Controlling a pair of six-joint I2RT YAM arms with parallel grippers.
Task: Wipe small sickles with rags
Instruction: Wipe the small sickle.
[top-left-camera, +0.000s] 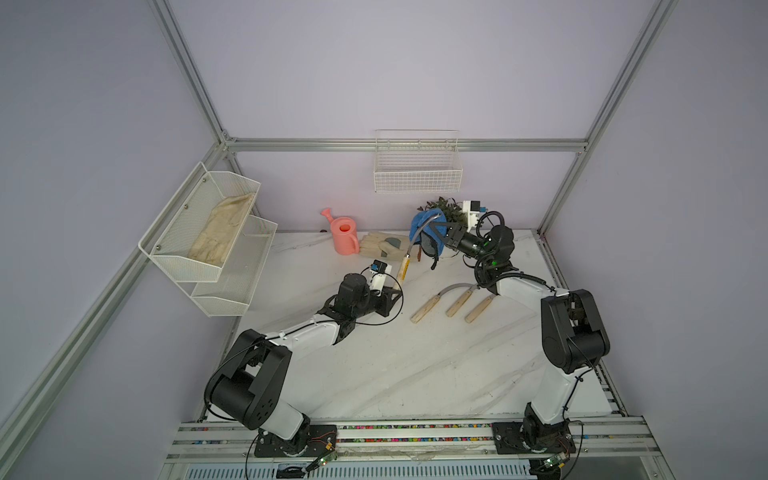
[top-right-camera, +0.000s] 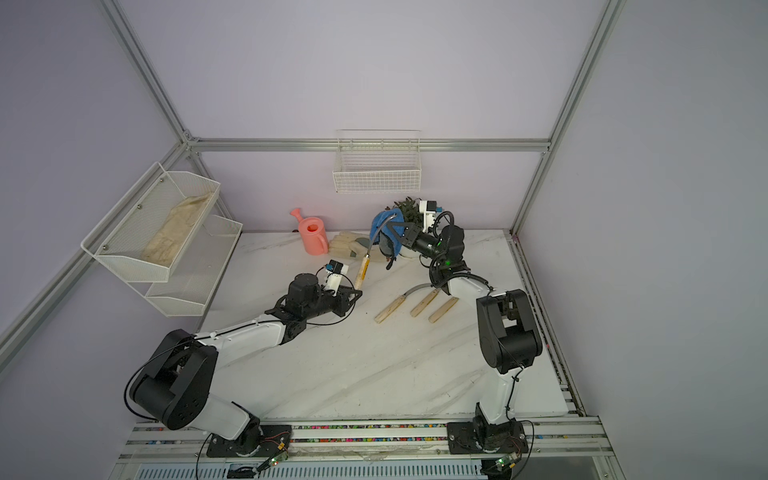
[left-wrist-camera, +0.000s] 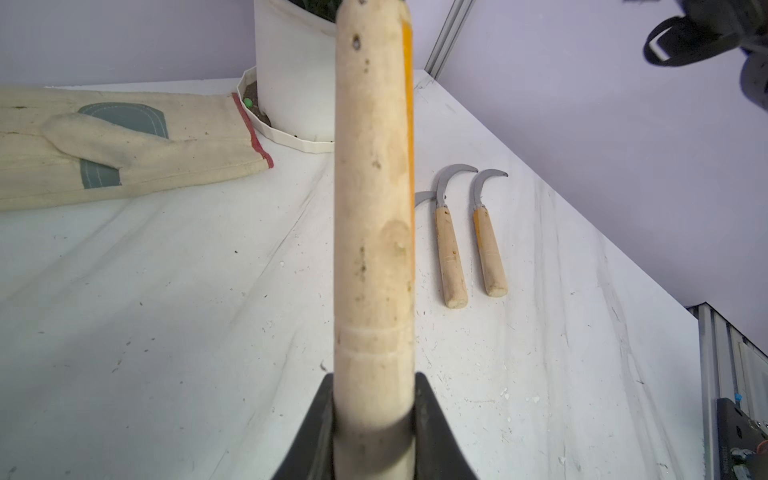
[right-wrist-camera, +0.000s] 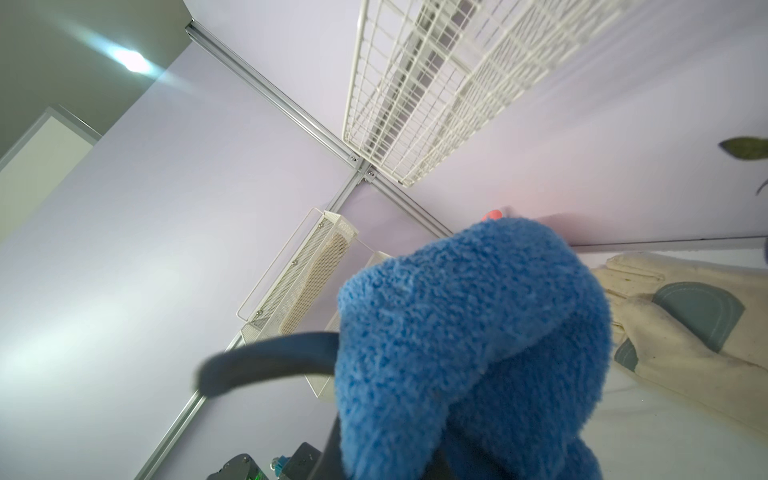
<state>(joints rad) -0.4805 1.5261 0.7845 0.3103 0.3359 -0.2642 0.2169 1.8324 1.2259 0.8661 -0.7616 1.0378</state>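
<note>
In both top views we see the left gripper (top-left-camera: 398, 291) clamped on the butt of a small sickle with a pale wooden handle and a thin curved grey blade (top-left-camera: 404, 266). It holds this sickle tilted above the white marbled table (top-left-camera: 374, 374), blade end uppermost. The blade's curve runs into a blue plush cloth with dark trim (top-left-camera: 422, 226), which hangs in the air from the right gripper (top-left-camera: 436, 230), closed upon it, in front of a potted green plant (top-left-camera: 446, 208). Three more sickles (top-left-camera: 459, 303) lie side by side on the table beside the right arm, their blades partly hidden under it. At the back stand a pink plastic watering can (top-left-camera: 345, 237) and, just beside it, beige work gloves (top-left-camera: 380, 245). A white wire basket (top-left-camera: 417, 166) hangs on the back wall.

In the left wrist view the held sickle (left-wrist-camera: 374, 208) fills the middle, its handle rising from between the black fingers (left-wrist-camera: 309, 436) pressed on either side. Beyond it two of the three sickles (left-wrist-camera: 451, 253) show in full.

In the right wrist view the blue cloth (right-wrist-camera: 469, 332) fills the foreground, wrapped over the blade (right-wrist-camera: 266, 361), whose dark curve comes out at one side. We cannot make out the jaws here, since the cloth covers them.
</note>
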